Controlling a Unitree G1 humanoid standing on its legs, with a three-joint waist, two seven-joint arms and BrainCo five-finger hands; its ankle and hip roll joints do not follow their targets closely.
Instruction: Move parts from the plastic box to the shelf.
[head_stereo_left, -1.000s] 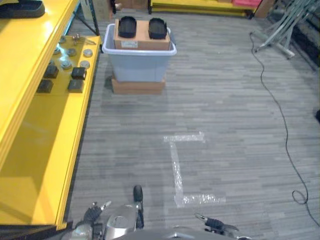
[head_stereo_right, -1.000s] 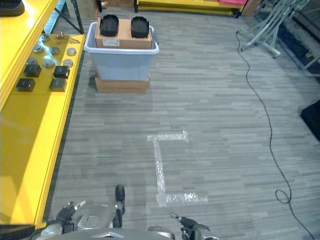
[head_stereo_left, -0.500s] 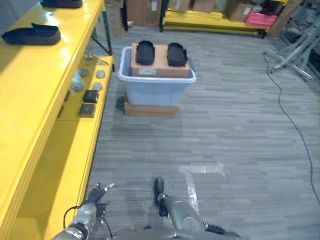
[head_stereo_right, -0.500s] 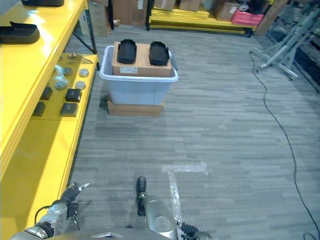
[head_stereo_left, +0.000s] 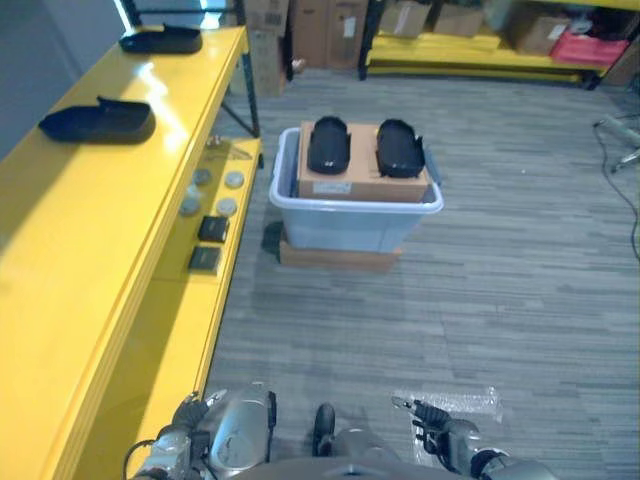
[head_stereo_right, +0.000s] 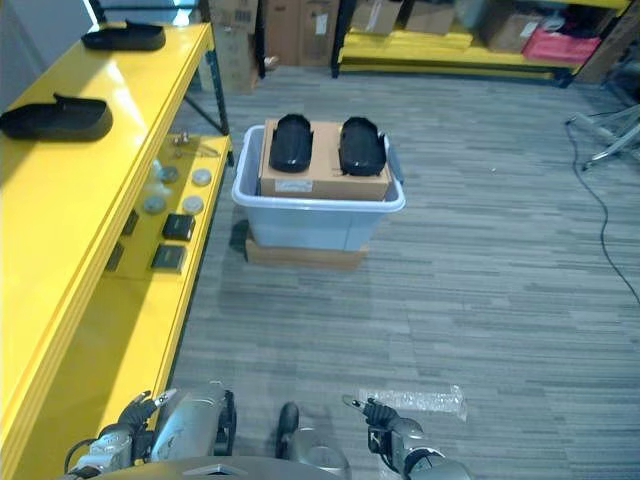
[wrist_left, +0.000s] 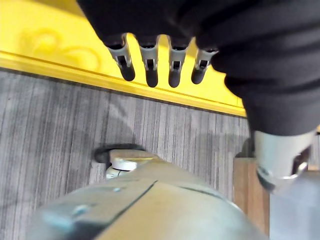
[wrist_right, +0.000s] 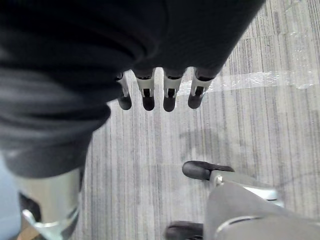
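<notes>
A pale grey plastic box (head_stereo_left: 352, 228) stands on the floor ahead, on a flat carton. In it sits a cardboard box (head_stereo_left: 360, 180) with two black oval parts (head_stereo_left: 328, 145) (head_stereo_left: 399, 148) on its top. The yellow shelf (head_stereo_left: 90, 230) runs along my left; two black parts (head_stereo_left: 100, 120) (head_stereo_left: 160, 40) lie on its top board. My left hand (head_stereo_left: 187, 413) hangs low by the shelf edge, its fingers (wrist_left: 150, 65) straight and empty. My right hand (head_stereo_left: 433, 418) hangs low over the floor, fingers (wrist_right: 155, 92) straight, holding nothing.
On the shelf's lower board lie small black blocks (head_stereo_left: 212, 229) and round silver pieces (head_stereo_left: 234, 179). A strip of clear tape (head_stereo_left: 455, 403) marks the floor near my right hand. Yellow racks with cartons (head_stereo_left: 470, 30) stand at the back.
The whole picture has shifted, so the camera has moved: the box and shelf now show nearer and lower. Both hands stay low and empty.
</notes>
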